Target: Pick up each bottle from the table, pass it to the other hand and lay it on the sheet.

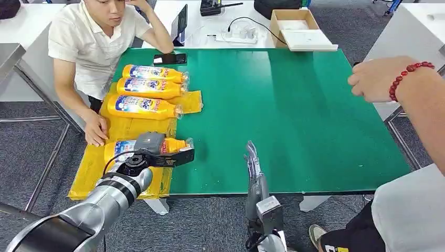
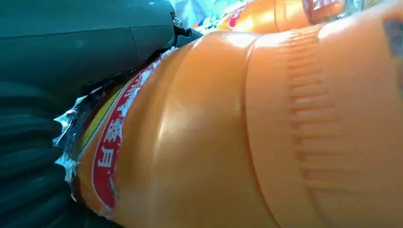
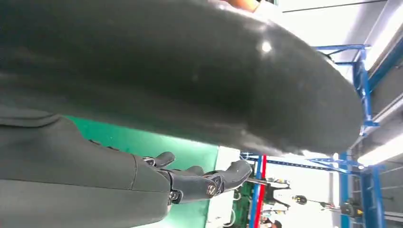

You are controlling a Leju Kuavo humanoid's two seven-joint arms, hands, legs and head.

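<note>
- While I read the head view from its left side across, I see the yellow sheet (image 1: pixel 128 128) at about 9 o'clock on the green table (image 1: pixel 294 121), with three bottles already lying on it in a row: the far bottle (image 1: pixel 153 73), the second bottle (image 1: pixel 151 87) and the third bottle (image 1: pixel 141 106).
- A seated person's hand (image 1: pixel 96 130) rests on the sheet's outer edge, just beside the row.
- My left hand (image 1: pixel 157 152) is over the near end of the sheet, at about 7 o'clock on the table, and it grips the fourth bottle (image 1: pixel 176 144); the left wrist view has that orange body (image 2: pixel 228 142) pressed right against the hand.
- That bottle's long axis runs from 9 to 3 o'clock, parallel to the three laid ones, cap toward the table's middle. I judge it is low over the sheet or on it; I cannot tell which.
- My right hand (image 1: pixel 253 163) stands at 6 o'clock by the near table edge, well apart from the bottle, fingers straight and apart, holding nothing; its fingers (image 3: pixel 204 183) show loose in the right wrist view.
- So the left hand is the nearer one, and the coming move, as I judge it, is its release.
- At 2 o'clock a second person's hand (image 1: pixel 375 79) hangs over the table's far right edge.
</note>
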